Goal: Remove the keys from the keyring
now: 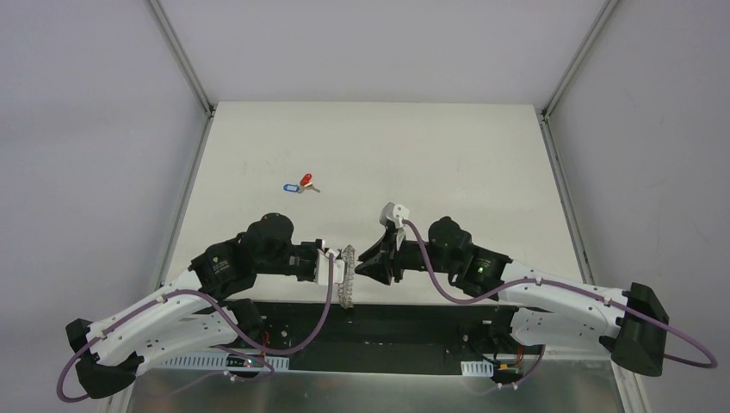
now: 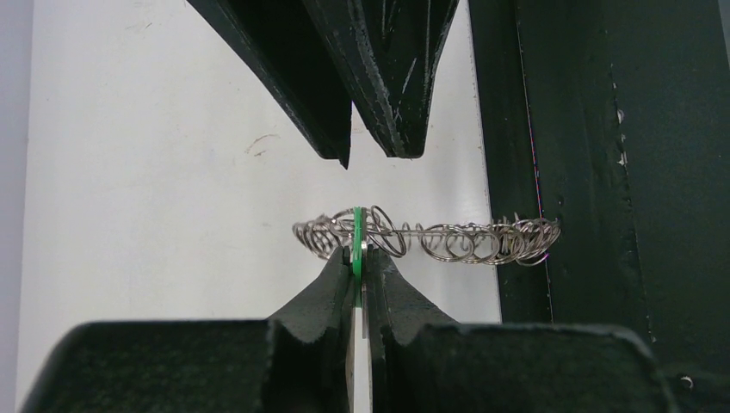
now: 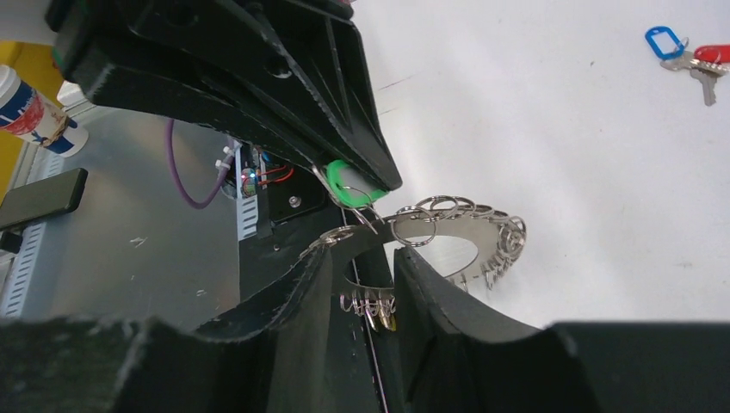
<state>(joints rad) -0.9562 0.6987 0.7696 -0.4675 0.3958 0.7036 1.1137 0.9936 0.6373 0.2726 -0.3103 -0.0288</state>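
My left gripper [image 2: 357,255] is shut on the green key [image 2: 356,232], which still hangs on the keyring [image 2: 448,239]. The ring is seen edge-on there, held above the table's near edge. In the top view the keyring [image 1: 347,277] hangs between my left gripper [image 1: 336,268] and right gripper [image 1: 367,265]. My right gripper [image 3: 361,251] is open, with its tips just short of the keyring [image 3: 469,225], by the green key [image 3: 346,186]. A small yellowish piece [image 3: 385,320] hangs under the ring. A blue key [image 1: 292,186] and a red key [image 1: 305,179] lie loose on the table.
The black base plate [image 1: 413,320] runs along the near edge under both grippers. Off the table, the right wrist view shows a paper cup [image 3: 27,110] and a dark flat device [image 3: 39,198]. The table's metal frame rails [image 1: 185,215] border the left and right sides.
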